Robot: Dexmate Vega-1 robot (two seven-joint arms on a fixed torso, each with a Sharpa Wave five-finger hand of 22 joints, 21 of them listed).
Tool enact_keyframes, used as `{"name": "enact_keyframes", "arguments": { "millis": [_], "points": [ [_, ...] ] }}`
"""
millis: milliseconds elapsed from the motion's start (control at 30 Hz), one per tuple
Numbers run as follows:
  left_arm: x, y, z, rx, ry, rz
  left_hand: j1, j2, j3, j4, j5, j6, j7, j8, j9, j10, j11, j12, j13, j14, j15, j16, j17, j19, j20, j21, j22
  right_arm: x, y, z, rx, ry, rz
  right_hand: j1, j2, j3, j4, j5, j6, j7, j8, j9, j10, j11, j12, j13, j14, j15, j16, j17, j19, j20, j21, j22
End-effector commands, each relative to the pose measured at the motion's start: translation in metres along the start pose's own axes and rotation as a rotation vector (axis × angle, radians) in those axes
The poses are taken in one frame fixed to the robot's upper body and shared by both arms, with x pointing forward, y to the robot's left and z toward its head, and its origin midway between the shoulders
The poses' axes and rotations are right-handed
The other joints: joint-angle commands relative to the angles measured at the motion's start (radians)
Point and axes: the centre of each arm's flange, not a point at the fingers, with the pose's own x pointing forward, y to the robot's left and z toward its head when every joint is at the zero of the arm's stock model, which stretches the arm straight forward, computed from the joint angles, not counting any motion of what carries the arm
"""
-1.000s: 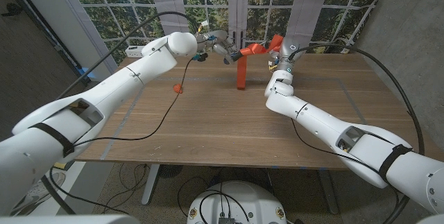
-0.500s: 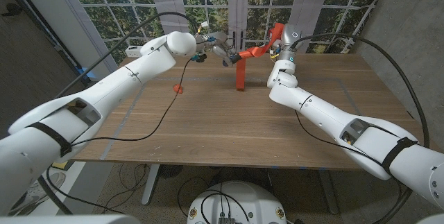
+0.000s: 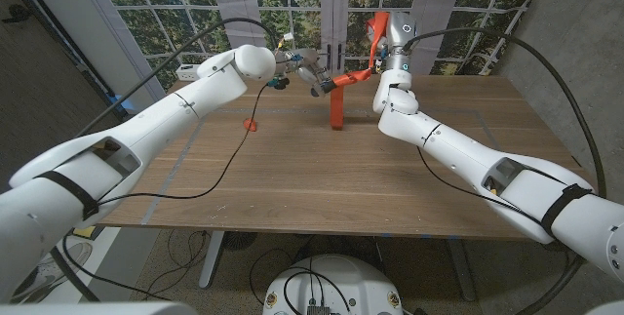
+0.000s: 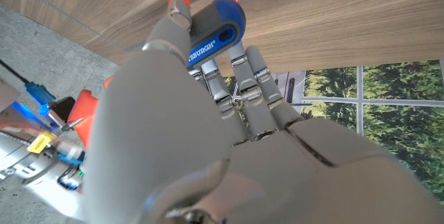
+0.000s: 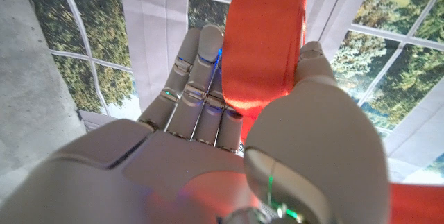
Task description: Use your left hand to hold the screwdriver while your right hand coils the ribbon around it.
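Holding the screwdriver [image 4: 216, 28] tight by its blue handle, the left hand [image 3: 310, 68] stays up above the far side of the table [image 3: 322, 174]. Only the left wrist view shows that handle. The right hand [image 3: 383, 47] pinches the orange ribbon [image 5: 263, 40], which hangs down to the table.

Shiny cloth ribbon [image 5: 263, 40], wood table [image 3: 322, 174]

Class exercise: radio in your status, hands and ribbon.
Left hand grips screwdriver. Right hand holds ribbon raised, strand running to screwdriver. Nothing blocking.
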Motion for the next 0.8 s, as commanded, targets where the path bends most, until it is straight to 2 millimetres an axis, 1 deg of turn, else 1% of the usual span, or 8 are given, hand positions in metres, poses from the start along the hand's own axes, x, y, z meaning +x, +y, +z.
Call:
{"name": "enact_keyframes", "arguments": {
  "millis": [33,167,367,433,467,567,700,800],
  "points": [
    [0.004,-0.001,-0.004,0.004,0.002,-0.001,0.118,0.15,0.019,0.018,0.002,0.048,-0.001,0.01,0.008,0.029,-0.015,0.007,0.008,0.175,-0.257,0.007,0.299,0.003,0.005,0.003,0.006,0.005,-0.021,0.035,0.032,-0.113,-0.056,0.23,0.222,0.001,0.006,0.005,0.018,-0.001,0.001,0.003,0.041,-0.041,0.003,0.279,0.037,-0.081,0.001,0.007,-0.002,-0.033,-0.003,0.001],
    [0.007,-0.002,-0.003,0.001,-0.004,0.003,0.116,0.148,0.018,0.019,0.001,0.059,0.002,0.013,0.007,0.038,-0.015,0.011,0.011,0.182,-0.256,0.01,0.303,0.005,0.004,0.005,0.006,0.004,-0.027,0.047,0.022,-0.153,-0.076,0.231,0.221,0.001,0.006,0.004,0.017,-0.002,-0.001,0.002,0.042,-0.042,0.002,0.277,0.034,-0.082,-0.003,0.005,-0.001,-0.035,-0.002,0.001],
    [0.012,-0.002,-0.006,-0.005,-0.001,0.007,0.116,0.147,0.016,0.019,0.0,0.065,-0.001,0.015,0.006,0.042,-0.015,0.012,0.011,0.186,-0.256,0.011,0.304,0.007,0.003,0.006,0.006,0.0,-0.04,0.058,0.031,-0.185,-0.112,0.231,0.223,0.002,0.008,0.001,0.01,-0.002,-0.001,0.006,0.038,-0.044,0.001,0.279,0.034,-0.081,-0.003,0.008,-0.004,-0.038,-0.003,0.002],
    [0.013,-0.001,-0.006,0.002,0.003,0.017,0.116,0.145,0.016,0.019,0.0,0.073,0.001,0.017,0.005,0.048,-0.014,0.012,0.009,0.19,-0.256,0.012,0.305,0.008,0.003,0.007,0.006,-0.001,-0.044,0.059,0.057,-0.191,-0.113,0.231,0.223,0.002,0.009,0.0,0.01,-0.006,-0.003,0.004,0.036,-0.046,0.001,0.28,0.032,-0.082,-0.005,0.008,-0.007,-0.04,-0.004,0.002],
    [0.014,0.0,-0.007,-0.006,0.003,0.015,0.115,0.144,0.015,0.019,0.0,0.075,0.006,0.017,0.005,0.05,-0.013,0.011,0.008,0.195,-0.256,0.015,0.307,0.009,0.002,0.008,0.006,-0.002,-0.047,0.061,0.049,-0.195,-0.124,0.231,0.224,0.003,0.009,0.0,0.009,-0.007,-0.004,0.003,0.036,-0.046,0.0,0.28,0.031,-0.082,-0.006,0.007,-0.006,-0.039,-0.003,0.002],
    [0.017,0.001,-0.008,0.003,0.014,0.018,0.115,0.143,0.014,0.019,-0.001,0.076,0.006,0.017,0.004,0.052,-0.012,0.012,0.01,0.197,-0.256,0.014,0.305,0.011,0.001,0.009,0.006,-0.006,-0.054,0.063,0.078,-0.2,-0.141,0.232,0.223,0.003,0.009,-0.002,0.006,-0.01,-0.006,0.004,0.031,-0.044,-0.001,0.282,0.029,-0.083,-0.009,0.006,-0.008,-0.04,-0.003,0.002],
    [0.021,0.002,-0.011,-0.002,0.032,0.032,0.116,0.14,0.013,0.018,-0.001,0.082,0.019,0.018,0.003,0.058,-0.006,0.014,0.011,0.199,-0.256,0.013,0.305,0.012,0.001,0.01,0.006,-0.012,-0.066,0.065,0.092,-0.211,-0.168,0.235,0.226,0.006,0.01,-0.003,-0.004,-0.007,-0.011,0.004,0.025,-0.045,-0.005,0.28,0.021,-0.083,-0.017,-0.001,-0.014,-0.043,-0.003,0.003],
    [0.023,0.004,-0.012,0.015,0.05,0.053,0.117,0.14,0.013,0.017,-0.001,0.083,0.02,0.018,0.003,0.06,-0.005,0.015,0.013,0.202,-0.256,0.014,0.304,0.013,0.0,0.01,0.006,-0.016,-0.076,0.067,0.076,-0.222,-0.196,0.236,0.228,0.008,0.01,-0.004,-0.009,-0.003,-0.012,0.008,0.022,-0.044,-0.007,0.28,0.022,-0.082,-0.016,0.002,-0.015,-0.043,-0.002,0.003]
  ]
}}
